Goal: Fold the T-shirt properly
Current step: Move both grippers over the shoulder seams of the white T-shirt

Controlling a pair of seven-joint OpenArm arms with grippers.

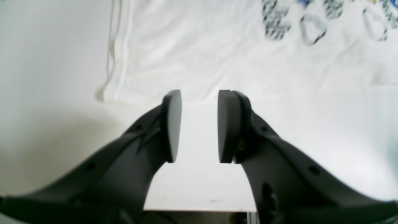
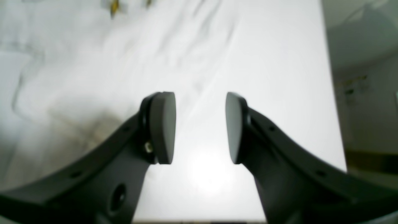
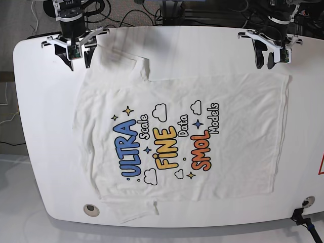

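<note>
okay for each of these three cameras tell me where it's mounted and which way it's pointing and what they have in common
Left wrist: sits on the left arm, looking past the open left gripper at the T-shirt corner and its hem.
Right wrist: sits on the right arm, looking past the open right gripper at blurred white fabric and the table.
Base: overhead, looking down on the whole spread T-shirt, with both arms at the table's far edge.
Shared: all three show the T-shirt on the white table.

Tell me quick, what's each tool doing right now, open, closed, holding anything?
Left tool: open, empty, just off the T-shirt edge.
Right tool: open, empty, above the table.
</note>
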